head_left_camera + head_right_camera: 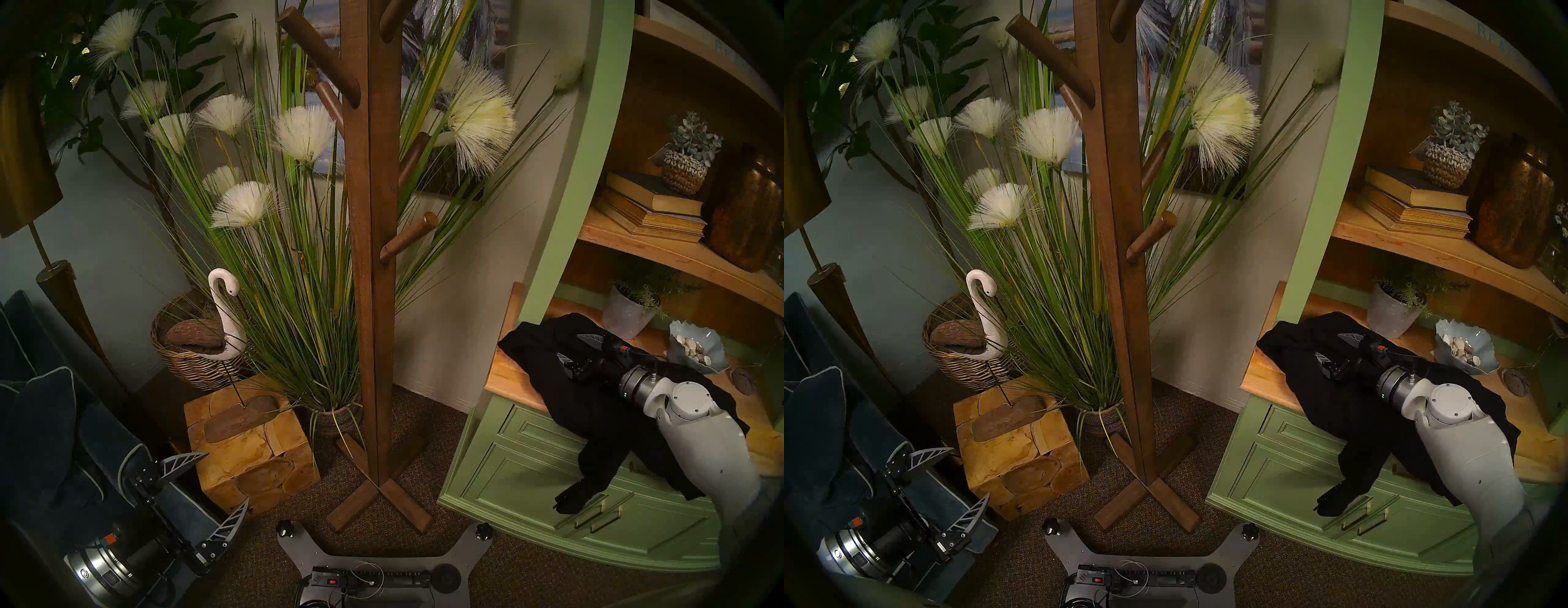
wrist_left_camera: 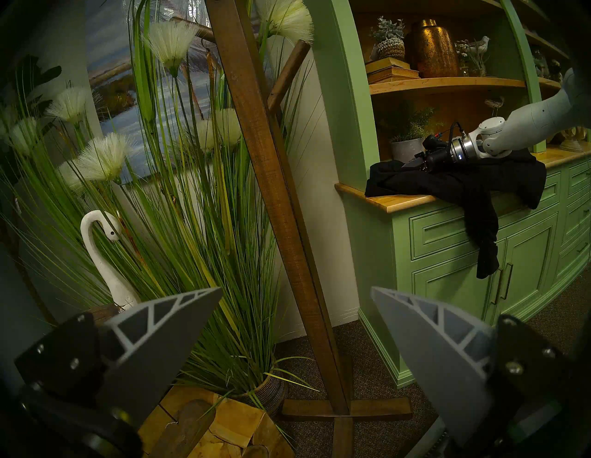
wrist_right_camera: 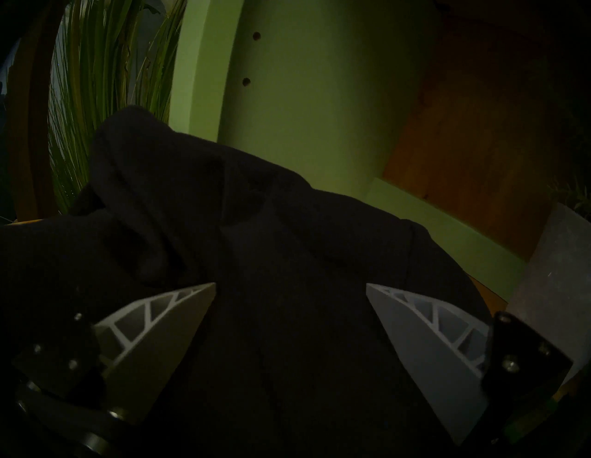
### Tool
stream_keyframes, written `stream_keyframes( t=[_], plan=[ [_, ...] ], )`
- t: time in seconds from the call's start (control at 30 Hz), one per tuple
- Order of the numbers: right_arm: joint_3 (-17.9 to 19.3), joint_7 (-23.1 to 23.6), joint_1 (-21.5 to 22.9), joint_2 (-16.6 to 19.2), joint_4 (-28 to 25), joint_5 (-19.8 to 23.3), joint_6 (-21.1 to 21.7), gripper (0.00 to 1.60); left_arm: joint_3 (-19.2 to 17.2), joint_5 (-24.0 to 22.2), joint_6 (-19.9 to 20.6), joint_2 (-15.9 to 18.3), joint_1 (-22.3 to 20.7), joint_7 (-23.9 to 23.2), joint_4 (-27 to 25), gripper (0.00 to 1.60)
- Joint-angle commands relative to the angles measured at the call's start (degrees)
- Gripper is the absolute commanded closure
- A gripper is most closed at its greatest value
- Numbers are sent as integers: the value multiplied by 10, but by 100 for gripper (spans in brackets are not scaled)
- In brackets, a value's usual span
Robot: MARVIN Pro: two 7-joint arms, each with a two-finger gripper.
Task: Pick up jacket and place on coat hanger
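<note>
On the wooden counter (image 1: 507, 373) of the green cabinet (image 1: 534, 479), over on the robot's right, the jacket (image 1: 534, 352) lies in a crumpled black heap. One sleeve (image 1: 581, 488) spills over the front edge and hangs down across the drawer fronts. The rest is bunched up against the cabinet's green upright.

The right gripper (image 1: 576, 349) sits low over the heap, its two grey fingers (image 3: 425, 332) spread wide apart with nothing pinched between them. From the wrist view the black cloth fills the whole gap between them, and I cannot tell whether the tips are pressing into it or just above it.

The coat hanger (image 1: 373, 254) stands in the middle of the room on its X-shaped foot, well apart from the jacket, with its angled pegs (image 1: 409, 237) all bare. Tall grass with white tufts (image 1: 263, 204) rises behind it from a small woven pot. A white swan figure (image 1: 222, 314) and a wicker basket (image 1: 191, 361) stand to its left, by a chunky wooden block (image 1: 250, 450).

The left gripper (image 1: 220, 482) hangs low at the robot's left, near the dark blue armchair (image 1: 38, 416), its fingers also spread and empty, pointing toward the stand.
</note>
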Motion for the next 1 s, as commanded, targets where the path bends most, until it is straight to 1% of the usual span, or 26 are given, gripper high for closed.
stream_keyframes(
  t=[0.0, 0.03, 0.07, 0.1, 0.13, 0.17, 0.2, 0.23, 0.3, 0.33, 0.37, 0.4, 0.5, 0.53, 0.57, 0.63, 0.67, 0.7, 0.73, 0.77, 0.8, 0.83, 0.87, 0.9, 0.97],
  plan=[
    [-12, 22, 70, -12, 29, -11, 29, 0, -3, -6, 2, 1, 0, 0, -10, 0],
    [-9, 25, 68, -11, 26, -10, 37, 0, -3, -6, 2, 1, 0, 0, -10, 0],
    [-19, 38, 80, -6, 35, -17, 48, 0, -3, -6, 2, 1, 0, 0, -10, 0],
    [-24, 47, 87, -5, 42, -19, 48, 0, -3, -6, 2, 1, 0, 0, -10, 0],
    [-19, 51, 82, -5, 38, -16, 54, 0, -3, -6, 2, 0, 0, 0, -10, 0],
    [-29, 64, 104, -9, 57, -17, 58, 0, -3, -6, 2, 0, 0, 0, -11, 0],
    [-26, 71, 99, -6, 50, -16, 68, 0, -3, -6, 3, 0, 0, 0, -11, 0],
    [-35, 83, 113, -6, 60, -20, 72, 0, -4, -6, 3, 0, 0, 0, -11, 0],
    [-40, 106, 117, -1, 60, -21, 83, 0, -4, -6, 3, 0, 0, -1, -11, 0],
    [-51, 124, 138, -4, 80, -21, 88, 0, -4, -7, 3, 0, 0, -1, -11, 0],
    [-43, 119, 123, -2, 66, -19, 93, 0, -4, -7, 4, 0, 0, -1, -11, 0],
    [-55, 141, 146, -4, 87, -22, 93, 0, -4, -7, 4, 0, 0, -1, -11, 0],
    [-64, 156, 151, 3, 88, -16, 103, 0, -4, -7, 5, 0, 0, -1, -12, 0],
    [-73, 177, 168, 1, 108, -18, 100, 0, -4, -8, 5, 0, 1, -2, -12, 0],
    [-76, 179, 170, 2, 111, -17, 97, 0, -4, -8, 5, 0, 1, -2, -12, 0],
    [-79, 200, 181, 0, 129, -18, 91, 0, -5, -8, 6, -1, 1, -2, -12, 0],
    [-84, 195, 180, 4, 131, -10, 86, 13, -5, -8, 6, -1, 1, -2, -12, 0],
    [-82, 214, 187, 1, 145, -12, 81, 76, -5, -8, 6, -1, 1, -2, -12, 0],
    [-81, 222, 189, 0, 154, -11, 74, 87, -5, -9, 6, -1, 1, -3, -12, 0],
    [-79, 233, 192, -1, 163, -12, 68, 101, -5, -9, 6, -1, 1, -3, -13, 0],
    [-79, 233, 192, -1, 163, -12, 68, 101, -5, -9, 6, -1, 1, -3, -13, 0],
    [-78, 239, 197, -4, 177, -9, 60, 110, -5, -9, 7, -1, 0, -3, -13, 0],
    [-74, 245, 192, 0, 175, -4, 58, 144, -5, -9, 7, -1, 0, -3, -13, 0],
    [-72, 251, 190, 3, 176, -1, 56, 160, -5, -9, 7, -1, 0, -3, -13, 0],
    [-70, 260, 191, 2, 187, 1, 46, 160, -6, -9, 7, -2, 0, -4, -13, 0]
  ],
)
